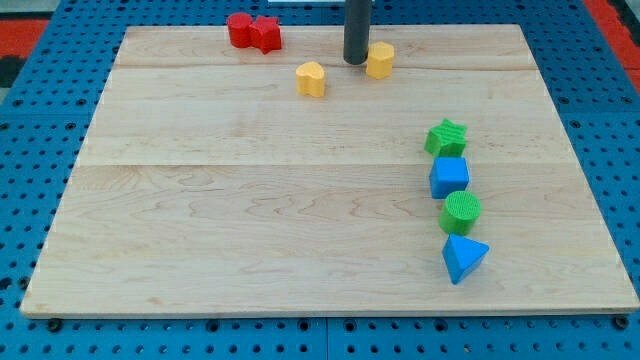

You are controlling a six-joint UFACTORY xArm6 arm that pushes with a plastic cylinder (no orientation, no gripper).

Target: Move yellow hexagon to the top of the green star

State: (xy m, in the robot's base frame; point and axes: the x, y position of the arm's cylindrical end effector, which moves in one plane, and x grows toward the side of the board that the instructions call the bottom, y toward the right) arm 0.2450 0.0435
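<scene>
The yellow hexagon (pixel 380 60) lies near the view's top, right of centre. My tip (pixel 356 62) stands right against its left side. The green star (pixel 446 137) lies lower and to the right, at the top of a column of blocks. A second yellow block, heart-like in shape (pixel 311 78), lies left of and below my tip.
Below the green star run a blue cube (pixel 450 177), a green cylinder (pixel 461 212) and a blue triangle (pixel 462 258). Two red blocks (pixel 252 31) touch each other at the view's top left. The wooden board (pixel 250 220) rests on a blue pegboard.
</scene>
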